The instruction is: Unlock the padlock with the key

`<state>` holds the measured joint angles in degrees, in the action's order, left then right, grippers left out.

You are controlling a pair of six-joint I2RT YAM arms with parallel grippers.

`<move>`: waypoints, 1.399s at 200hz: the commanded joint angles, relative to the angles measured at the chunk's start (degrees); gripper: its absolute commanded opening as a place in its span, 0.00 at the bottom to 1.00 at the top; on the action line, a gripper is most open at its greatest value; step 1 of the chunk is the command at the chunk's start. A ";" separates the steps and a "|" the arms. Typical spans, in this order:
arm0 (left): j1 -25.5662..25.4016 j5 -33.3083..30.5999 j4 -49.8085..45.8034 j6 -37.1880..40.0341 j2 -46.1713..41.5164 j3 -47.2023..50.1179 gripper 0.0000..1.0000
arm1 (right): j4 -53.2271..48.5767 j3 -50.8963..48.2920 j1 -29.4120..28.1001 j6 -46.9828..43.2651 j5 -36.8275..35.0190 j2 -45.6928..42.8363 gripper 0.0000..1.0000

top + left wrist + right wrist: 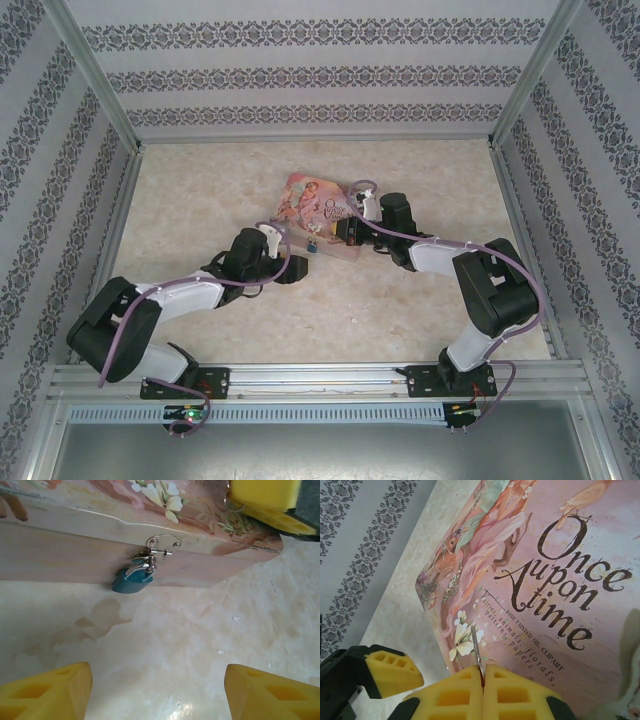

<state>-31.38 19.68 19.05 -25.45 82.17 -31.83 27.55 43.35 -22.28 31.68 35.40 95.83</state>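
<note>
Yellow right tool (pixel 483 675) pinches the key (pixel 476 645); left tool (pixel 157 692) gapes empty near padlock (pixel 131 581).

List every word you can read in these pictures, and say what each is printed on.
"Once upon a time": large dark script on the lid of the pink tin.
"HAND PAINTED OIL CLIPART": small capitals beneath it.
"fairies, animals, florals, patterns, papers": fine script beside those capitals, only just legible.
On the padlock: nothing readable.
Small print at the lid's edge, left wrist view: too blurred.

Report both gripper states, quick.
Left gripper: open, holding nothing.
Right gripper: closed on the key.
</note>
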 commanded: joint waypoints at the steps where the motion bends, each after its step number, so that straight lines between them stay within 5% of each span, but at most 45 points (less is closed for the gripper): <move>1: 0.68 0.27 6.76 1.46 2.76 -1.58 0.70 | -4.07 -2.04 -0.76 -0.79 -1.29 0.34 0.00; 118: 2.46 2.76 15.24 1.20 16.21 -6.81 0.71 | -5.30 -2.57 -0.88 -2.05 -1.82 -0.29 0.00; 280: 2.11 7.95 19.01 -2.76 24.26 -10.03 0.56 | -5.84 -1.87 -1.45 -2.56 -2.26 -0.20 0.00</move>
<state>-29.23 26.13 35.18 -26.72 105.27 -40.91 27.11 42.74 -22.76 30.04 34.22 94.98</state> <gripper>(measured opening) 0.566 0.043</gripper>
